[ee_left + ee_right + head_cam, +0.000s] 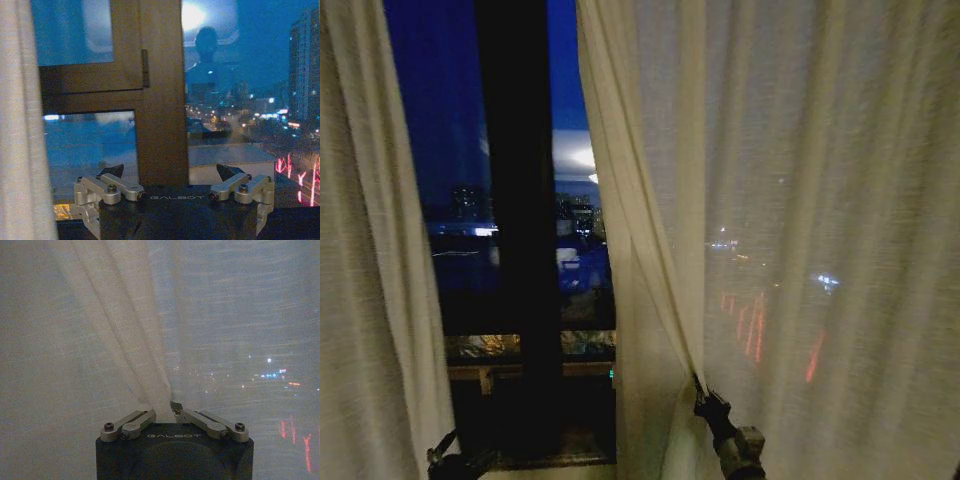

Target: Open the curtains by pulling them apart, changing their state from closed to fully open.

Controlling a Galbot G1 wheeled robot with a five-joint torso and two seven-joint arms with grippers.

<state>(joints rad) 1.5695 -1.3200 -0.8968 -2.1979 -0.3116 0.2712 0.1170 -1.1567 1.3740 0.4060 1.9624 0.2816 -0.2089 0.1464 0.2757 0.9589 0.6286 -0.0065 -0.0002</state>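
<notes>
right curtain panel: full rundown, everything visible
The right curtain panel is sheer cream-white fabric with vertical pleats; city lights glow through it. It hangs over the right part of the window, its inner edge gathered into diagonal folds that run down to the right end effector, which is shut on a pinch of cloth. A dark gap separates it from the left panel.

Both curtains (800, 200) cut off at top, bottom and outer edges. Left hand (448, 462) cropped by the bottom edge. Right hand's (699, 388) fingertips buried in gathered fabric.

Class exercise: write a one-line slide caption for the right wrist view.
Right gripper pinches a gathered fold of the sheer right curtain.
</notes>
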